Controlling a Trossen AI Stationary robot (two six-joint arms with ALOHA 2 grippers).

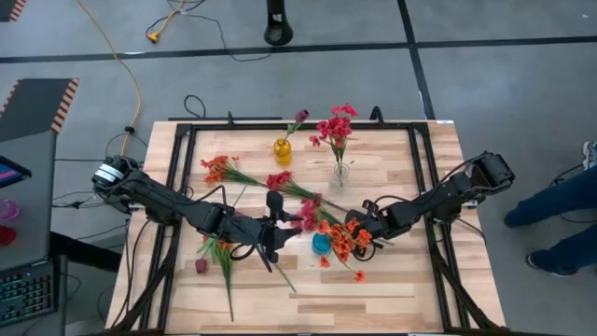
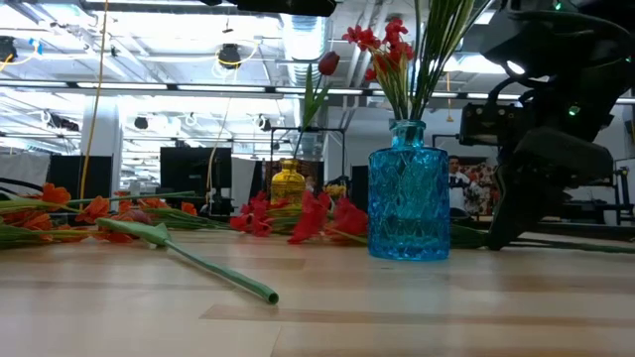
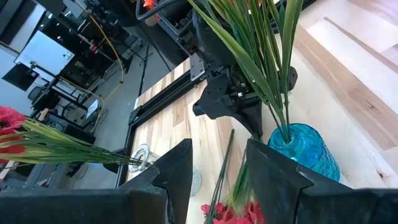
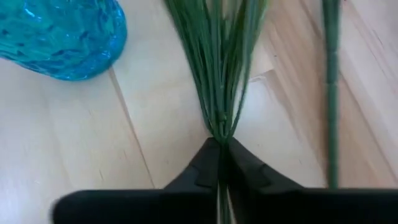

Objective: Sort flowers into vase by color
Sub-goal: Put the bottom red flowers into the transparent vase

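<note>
The right gripper (image 4: 221, 152) is pinched tight on the green stems of a crimson spray (image 1: 338, 240), its two dark fingers meeting around the bundle where the leaves fan out, just right of the blue vase (image 1: 322, 245). The left gripper (image 3: 217, 168) hovers just left of that vase with its fingers (image 3: 171, 171) partly apart and nothing between them; both arms reach in from the table's side edges toward its middle.

The wooden table (image 1: 392, 289) carries everything else. The blue vase (image 2: 409, 193) stands upright near the middle, toward the near edge, with orange blooms and green leaves rising from it. At the far side a clear vase (image 1: 341, 174) holds crimson-pink blooms (image 1: 336, 123), and left of it a yellow vase (image 1: 282, 150) holds one dark maroon bud (image 1: 300, 117).

More sprays lie loose on the wood: an orange-red one (image 1: 218, 169) at the far left, a crimson one (image 1: 279, 180) between the yellow vase and the grippers, and another orange-red one (image 1: 220, 246) under the left arm with its stem running toward the near edge. A small maroon bud (image 1: 200, 266) lies by itself near the left edge.

A person's legs (image 1: 560, 224) show beyond the table's right side.
</note>
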